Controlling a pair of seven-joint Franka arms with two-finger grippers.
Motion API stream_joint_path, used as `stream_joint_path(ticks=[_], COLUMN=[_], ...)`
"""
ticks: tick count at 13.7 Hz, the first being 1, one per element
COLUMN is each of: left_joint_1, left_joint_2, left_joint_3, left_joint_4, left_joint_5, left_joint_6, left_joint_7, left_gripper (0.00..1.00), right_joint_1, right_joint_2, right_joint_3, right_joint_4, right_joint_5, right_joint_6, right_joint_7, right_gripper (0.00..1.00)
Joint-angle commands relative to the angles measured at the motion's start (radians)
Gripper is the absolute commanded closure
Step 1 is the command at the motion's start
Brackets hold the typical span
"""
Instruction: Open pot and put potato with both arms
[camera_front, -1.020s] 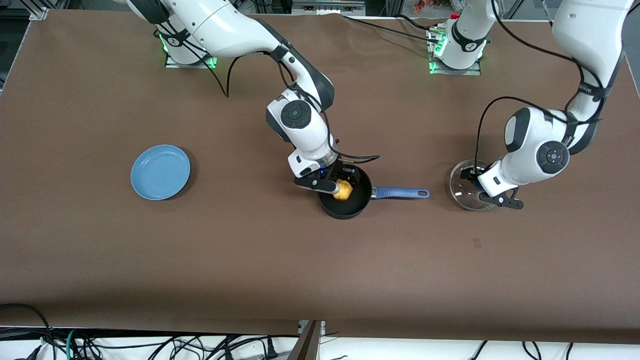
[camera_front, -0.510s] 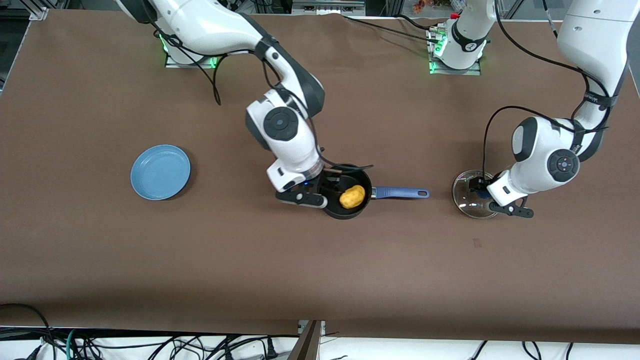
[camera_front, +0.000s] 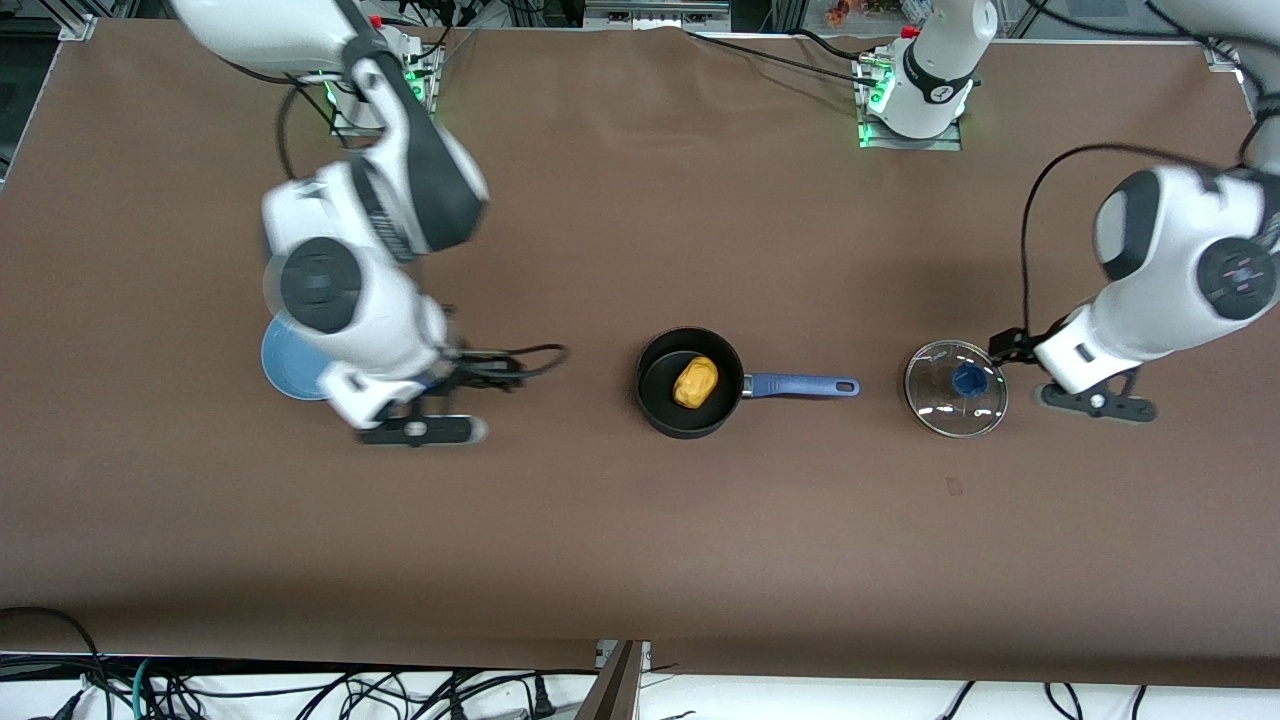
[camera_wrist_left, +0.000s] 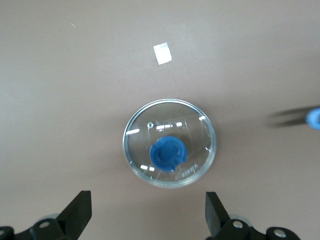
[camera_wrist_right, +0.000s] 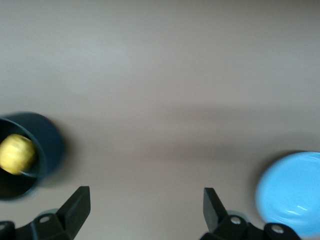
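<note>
The tabletop (camera_front: 640, 560) carries the whole layout, with both arms up off it: the right arm (camera_front: 380, 200) reaches from its base at the right arm's end of the top edge, and its pincer (camera_front: 420, 425) hangs spread and empty over bare tabletop just beside the plate (camera_front: 285, 370), between plate and pot; the left arm (camera_front: 1180, 270) comes in toward the left arm's end, its pincer (camera_front: 1095, 400) also spread and empty, just beside the lid (camera_front: 955, 388). The job looks essentially done, so the step in hand, as I judge it, is a clean retreat: each arm should rise and pull toward its own end without sweeping low, the left one keeping clear of the lid's knob (camera_wrist_left: 169, 153), the right one clear of the plate and pot. The pot (camera_front: 690, 382) sits open near the tabletop's middle, upright, mouth up. Its long axis runs parallel to the tabletop's long edges, and its handle (camera_front: 800, 385) points toward the left arm's end, tip short of the lid. The lid lies flat, knob up, apart from the pot. The potato (camera_front: 695, 381) rests inside the pot, its long axis slanted against the handle line.
</note>
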Motion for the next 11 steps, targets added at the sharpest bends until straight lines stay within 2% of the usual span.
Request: stream_joint_path(ticks=[1, 4, 8, 9, 11], left_joint_1=[0.006, 0.006, -0.007, -0.029, -0.138], left_joint_2=[-0.03, -0.044, -0.104, -0.11, -0.127], left_joint_3=[-0.019, -0.022, 0.004, 0.025, 0.138], left_joint_4=[0.174, 0.31, 0.308, 0.307, 0.286], left_joint_5=[-0.039, -0.047, -0.082, -0.082, -0.087], left_joint_6=[-0.175, -0.31, -0.343, -0.343, -0.341], left_joint_7=[-0.005, -0.002, 0.004, 0.004, 0.004], left_gripper=[0.0, 0.0, 0.0, 0.0, 0.0], right_joint_1=[-0.034, -0.12, -0.193, -0.215, -0.258], right_joint_2=[-0.073, -0.149, -0.325, -0.371, -0.466], right_joint_3=[-0.045, -0.044, -0.039, -0.039, -0.039], right_joint_4=[-0.018, -0.027, -0.152, -0.187, -0.257], right_joint_5=[-0.019, -0.018, -0.015, -0.015, -0.015], right_joint_6=[-0.1, -0.186, -0.246, -0.258, -0.248], right_joint_7=[-0.092, -0.221, -0.235, -0.237, -0.264], right_gripper=[0.0, 0.0, 0.0, 0.0, 0.0])
